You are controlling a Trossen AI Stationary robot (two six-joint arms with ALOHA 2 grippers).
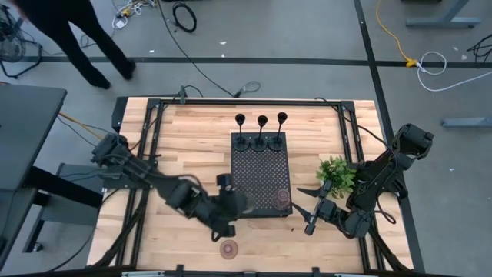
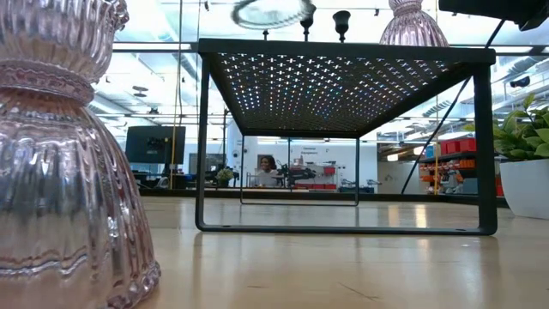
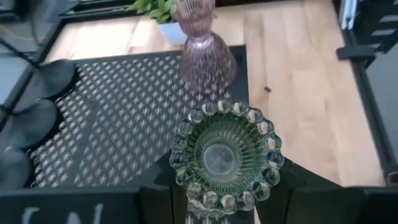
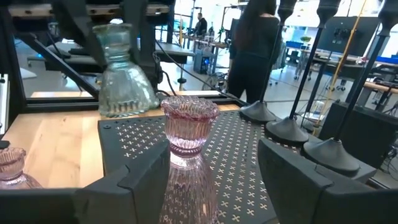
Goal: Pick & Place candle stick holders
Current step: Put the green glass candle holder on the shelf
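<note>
Placement of the olive holder [image 3: 225, 155] onto the black tray [image 1: 260, 165] looks to be the step in hand, and doing it well calls for a level, slow descent at the tray's near-left corner, with the base kept clear of the tray's edge and well away from the pink holder [image 3: 204, 53] already standing at the near-right corner. The left gripper [image 3: 217, 199] has its fingers closed narrowly around the olive holder's waist, the beaded rim facing up at the wrist camera; in the right wrist view the holder hangs just above the tray corner, so it should be released only once the base sits flat on the perforated surface. The right gripper [image 4: 211, 177] waits at the tray's near-right side, beside the plant [image 1: 336, 174], with its fingers spread wide and nothing between them, the pink holder standing just ahead of them. Three black holders [image 1: 261, 132] stand in a row along the tray's far edge. A second pink holder [image 1: 229, 248] remains on the tabletop [image 1: 192, 131] in front of the tray, presumably next to be collected.
</note>
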